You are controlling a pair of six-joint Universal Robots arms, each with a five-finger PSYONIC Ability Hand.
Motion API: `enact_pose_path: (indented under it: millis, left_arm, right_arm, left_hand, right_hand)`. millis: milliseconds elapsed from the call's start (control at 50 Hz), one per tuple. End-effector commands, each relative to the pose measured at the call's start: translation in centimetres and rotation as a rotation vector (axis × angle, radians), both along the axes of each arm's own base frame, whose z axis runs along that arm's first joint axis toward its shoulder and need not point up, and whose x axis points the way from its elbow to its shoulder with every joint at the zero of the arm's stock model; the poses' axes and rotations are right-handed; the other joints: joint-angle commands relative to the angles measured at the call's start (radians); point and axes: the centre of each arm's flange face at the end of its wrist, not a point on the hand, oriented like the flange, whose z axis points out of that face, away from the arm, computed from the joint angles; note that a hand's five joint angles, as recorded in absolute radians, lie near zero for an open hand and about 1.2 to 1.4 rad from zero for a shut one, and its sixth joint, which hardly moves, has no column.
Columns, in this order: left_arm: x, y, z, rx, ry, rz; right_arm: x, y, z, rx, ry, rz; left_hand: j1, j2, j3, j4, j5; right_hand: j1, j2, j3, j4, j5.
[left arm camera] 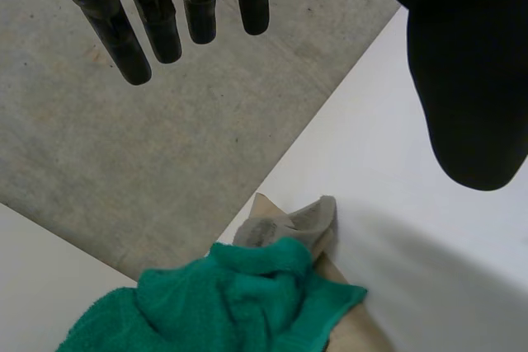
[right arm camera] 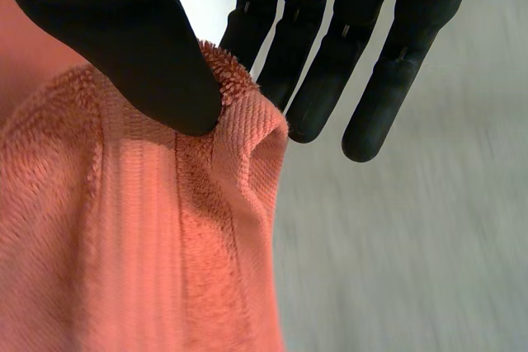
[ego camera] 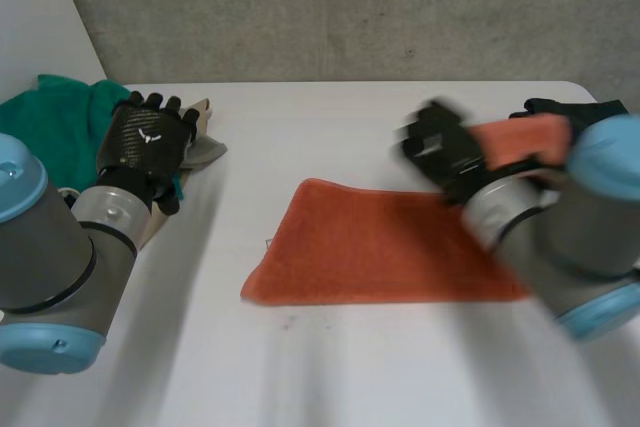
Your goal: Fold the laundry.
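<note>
Pinching the orange terry towel point(ego camera: 380, 247) at its 2 o'clock edge between right hand point(ego camera: 445, 152) thumb and fingers point(right arm camera: 318, 80); the rest flat mid white surface point(ego camera: 330, 127). Left hand point(ego camera: 148, 137) at 10 o'clock, fingers spread, empty, above green terry cloth point(ego camera: 55, 127).

Looped terry cloth is seen on the orange towel point(right arm camera: 124, 245), crossed by a flat ribbed woven band near its edge. Fluffier pile is shown on the green towel point(left arm camera: 231, 302). The left hand point(ego camera: 145, 137) is backed in glossy carbon-fibre weave — the table point(ego camera: 330, 367) is finished smooth, matt white, the wall point(ego camera: 350, 7) left as rough concrete.
</note>
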Motion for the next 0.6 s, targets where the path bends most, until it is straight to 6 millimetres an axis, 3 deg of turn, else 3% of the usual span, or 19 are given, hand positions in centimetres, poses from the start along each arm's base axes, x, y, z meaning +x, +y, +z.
enact_pose_path:
  millis: [20, 80, 140, 180, 220, 280, 320, 380, 480, 600]
  left_arm:
    - [0.1, 0.5, -0.8, 0.027, 0.0, -0.001]
    - [0.1, 0.5, -0.8, 0.029, -0.001, -0.002]
    - [0.0, 0.4, -0.8, 0.029, 0.005, -0.004]
    - [-0.2, 0.3, -0.6, 0.018, 0.015, -0.007]
    - [-0.2, 0.2, -0.5, 0.015, 0.02, -0.008]
    - [-0.5, 0.0, 0.0, -0.009, 0.031, -0.014]
    - [-0.9, 0.1, 0.5, -0.027, 0.039, -0.025]
    - [-2.2, 0.6, 1.2, -0.055, 0.058, -0.066]
    - [-4.9, 1.6, 1.4, -0.077, 0.098, -0.145]
    - [-9.4, 3.7, -0.3, -0.03, 0.154, -0.278]
  right_arm:
    - [7.9, 9.6, -6.5, 0.112, 0.073, 0.367]
    - [8.9, 11.0, -8.7, 0.146, 0.107, 0.395]
    - [9.1, 11.0, -9.1, 0.15, 0.111, 0.384]
    - [8.9, 10.5, -8.5, 0.156, 0.088, 0.349]
    - [8.8, 10.5, -8.0, 0.169, 0.061, 0.331]
    - [7.8, 9.6, -4.6, 0.191, -0.062, 0.273]
    - [5.7, 7.7, -1.5, 0.235, -0.191, 0.192]
    - [3.3, 5.8, 0.5, 0.3, -0.323, 0.111]
    - [-0.2, 4.2, 0.9, 0.502, -0.511, -0.025]
    - [-4.3, 2.8, 0.2, 0.626, -0.519, -0.2]
  left_hand:
    - [-0.013, -0.029, -0.036, -0.025, -0.044]
    - [-0.013, -0.029, -0.036, -0.025, -0.044]
    - [-0.013, -0.029, -0.036, -0.025, -0.044]
    - [-0.013, -0.029, -0.036, -0.025, -0.044]
    - [-0.013, -0.029, -0.036, -0.025, -0.044]
    - [-0.013, -0.029, -0.036, -0.025, -0.044]
    - [-0.013, -0.029, -0.036, -0.025, -0.044]
    - [-0.013, -0.029, -0.036, -0.025, -0.044]
    - [-0.01, -0.026, -0.033, -0.022, -0.041]
    - [-0.001, -0.018, -0.025, -0.013, -0.032]
  right_hand:
    - [0.279, 0.22, 0.204, 0.196, 0.229]
    - [0.279, 0.22, 0.204, 0.196, 0.229]
    - [0.279, 0.22, 0.204, 0.196, 0.229]
    - [-0.436, -0.495, -0.511, -0.519, -0.486]
    - [-0.924, -0.983, -0.999, -1.007, -0.974]
    - [-0.943, -1.001, -1.017, -1.026, -0.992]
    - [-0.943, -1.001, -1.017, -1.026, -0.992]
    - [-0.943, -1.001, -1.017, -1.026, -0.992]
    - [-0.943, -1.001, -1.017, -1.026, -0.992]
    - [-0.943, -1.001, -1.017, -1.026, -0.992]
